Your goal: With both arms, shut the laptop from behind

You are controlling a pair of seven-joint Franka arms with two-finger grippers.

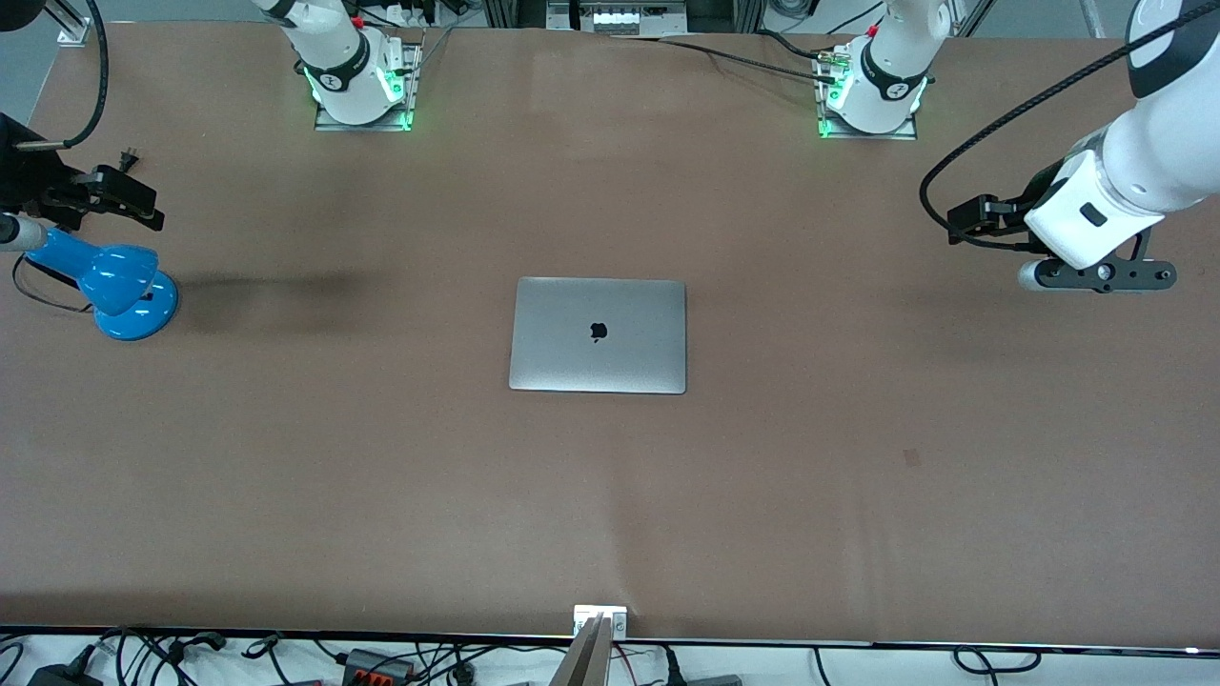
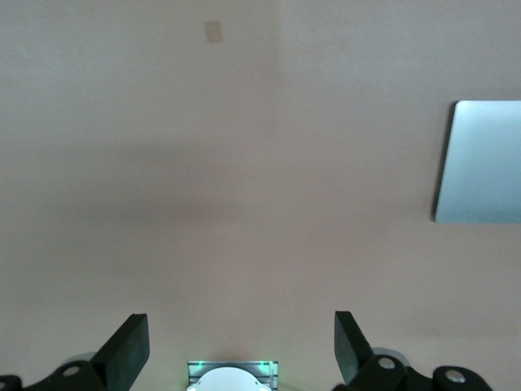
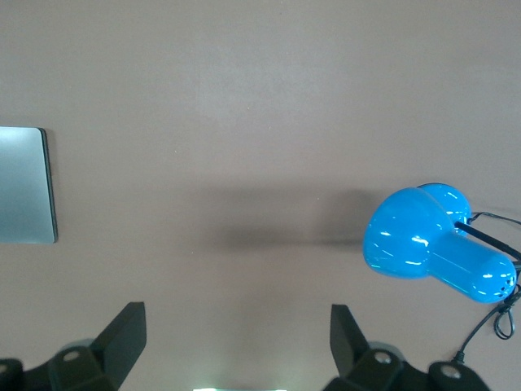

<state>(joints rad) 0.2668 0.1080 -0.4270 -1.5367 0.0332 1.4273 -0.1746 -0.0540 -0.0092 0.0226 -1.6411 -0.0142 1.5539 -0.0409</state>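
Note:
The silver-grey laptop (image 1: 598, 335) lies shut and flat at the middle of the brown table, lid up with the dark apple logo showing. One edge of the laptop (image 2: 484, 163) shows in the left wrist view and one edge (image 3: 24, 186) in the right wrist view. My left gripper (image 1: 1087, 229) hangs in the air over the left arm's end of the table, well away from the laptop. Its jaws (image 2: 241, 350) stand open and empty. My right gripper (image 1: 14, 205), mostly cut off by the view's edge, is up over the right arm's end. Its jaws (image 3: 238, 346) are open and empty too.
A blue desk lamp (image 1: 124, 286) stands at the right arm's end of the table, also seen in the right wrist view (image 3: 431, 244). A small tape mark (image 1: 912, 458) sits on the table toward the left arm's end. Cables run along the table's front edge.

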